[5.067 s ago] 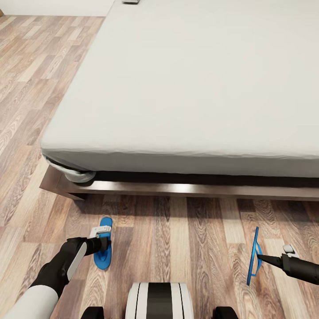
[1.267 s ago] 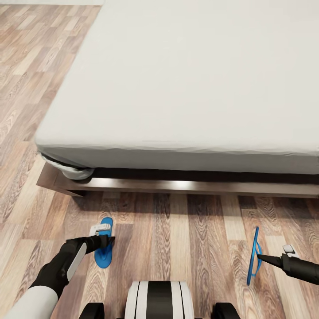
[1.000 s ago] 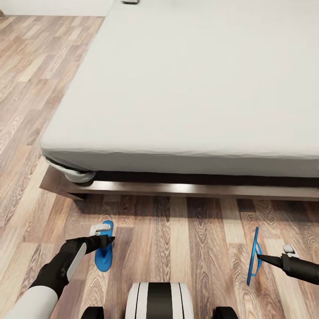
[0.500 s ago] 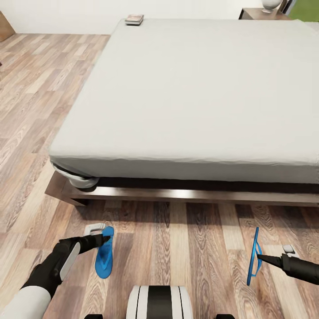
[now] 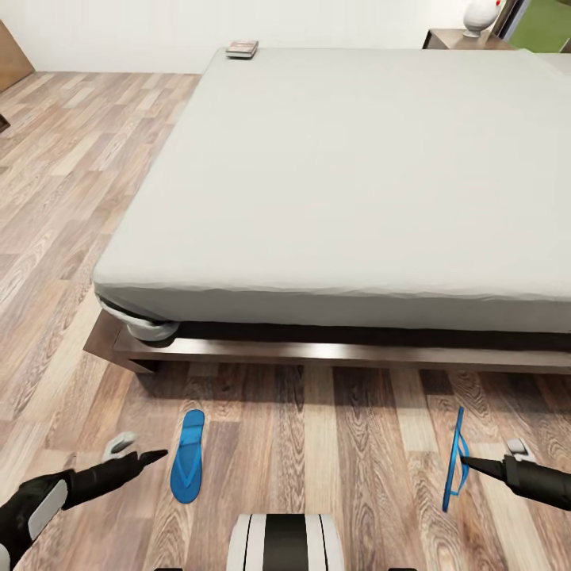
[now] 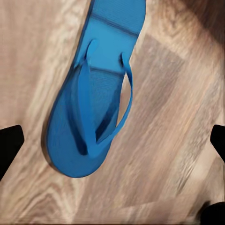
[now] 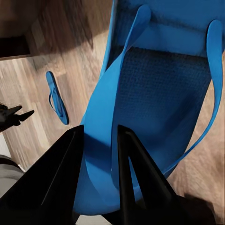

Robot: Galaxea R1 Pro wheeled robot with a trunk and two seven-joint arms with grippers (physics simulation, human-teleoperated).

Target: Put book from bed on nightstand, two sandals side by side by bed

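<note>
- Left gripper (image 5: 136, 454): jaws spread and empty. Half a second ago it sat over the left sandal; it has since drawn back toward the robot's left and now hangs just beside that sandal, not touching it.
- Left sandal (image 5: 188, 454): flat on the wood floor (image 5: 333, 444), straps up, in front of the bed's near edge. It looks released and placed.
- Right gripper (image 5: 473, 462): clenched on a strap of the right sandal (image 5: 454, 458), which is held on edge off the floor, well apart from the left one.
- Bed (image 5: 357, 182): grey mattress on a dark frame, running across the head view.
- Book (image 5: 242, 48): at the bed's far left corner, untouched.
- Nightstand (image 5: 460, 37): past the bed's far right corner, carrying a white rounded object (image 5: 481, 13).
- Task reading: one sandal is down. The second must be brought beside it, and the book step is not begun.
</note>
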